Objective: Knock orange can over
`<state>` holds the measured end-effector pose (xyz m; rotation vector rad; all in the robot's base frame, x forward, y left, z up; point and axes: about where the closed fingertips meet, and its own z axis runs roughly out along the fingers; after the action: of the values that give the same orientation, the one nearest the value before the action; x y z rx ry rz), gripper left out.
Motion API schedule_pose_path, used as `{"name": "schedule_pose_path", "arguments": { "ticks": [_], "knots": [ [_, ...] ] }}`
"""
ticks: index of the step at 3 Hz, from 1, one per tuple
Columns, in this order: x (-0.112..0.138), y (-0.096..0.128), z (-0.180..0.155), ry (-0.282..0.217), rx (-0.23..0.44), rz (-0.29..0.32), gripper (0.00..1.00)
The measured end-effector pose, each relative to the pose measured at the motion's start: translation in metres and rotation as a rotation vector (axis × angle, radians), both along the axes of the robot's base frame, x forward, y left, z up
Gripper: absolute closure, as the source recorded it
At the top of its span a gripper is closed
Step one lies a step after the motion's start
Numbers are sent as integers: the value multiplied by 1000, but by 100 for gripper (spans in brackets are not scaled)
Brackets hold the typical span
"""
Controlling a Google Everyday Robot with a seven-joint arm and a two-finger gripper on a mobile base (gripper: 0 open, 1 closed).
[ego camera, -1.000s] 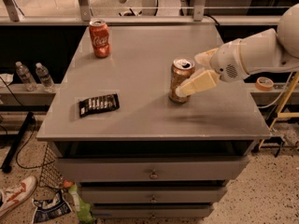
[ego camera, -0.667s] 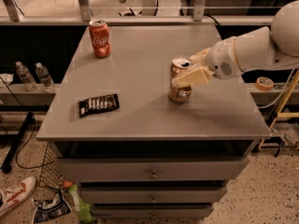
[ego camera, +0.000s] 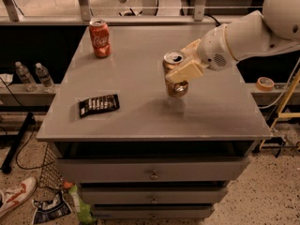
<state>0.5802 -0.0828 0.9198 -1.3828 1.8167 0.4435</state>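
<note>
The orange can [ego camera: 177, 89], golden-tan with a silver top, is held just above the middle right of the grey table top [ego camera: 140, 121], its top leaning slightly left. My gripper [ego camera: 178, 64] reaches in from the right on a white arm [ego camera: 243, 34]. One pale finger [ego camera: 185, 72] lies across the can's front and the other sits behind its upper part, so the fingers are closed on the can. A faint shadow lies just below the can's base.
A red cola can [ego camera: 100, 38] stands upright at the back left of the table. A black snack packet [ego camera: 99, 105] lies flat at the front left. Drawers sit below the table top. Water bottles [ego camera: 35, 76] stand on a shelf to the left.
The gripper and the orange can have shifted together a little to the left and away from the front edge. The can's top now leans slightly left.
</note>
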Motion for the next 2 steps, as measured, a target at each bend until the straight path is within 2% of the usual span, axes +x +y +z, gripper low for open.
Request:
{"name": "schedule_pose_path", "arguments": {
  "ticks": [1,2],
  "knots": [
    [-9,3,-3,-21,-192,42,100],
    [-16,8,-20,-23,-417,88,100]
  ]
}}
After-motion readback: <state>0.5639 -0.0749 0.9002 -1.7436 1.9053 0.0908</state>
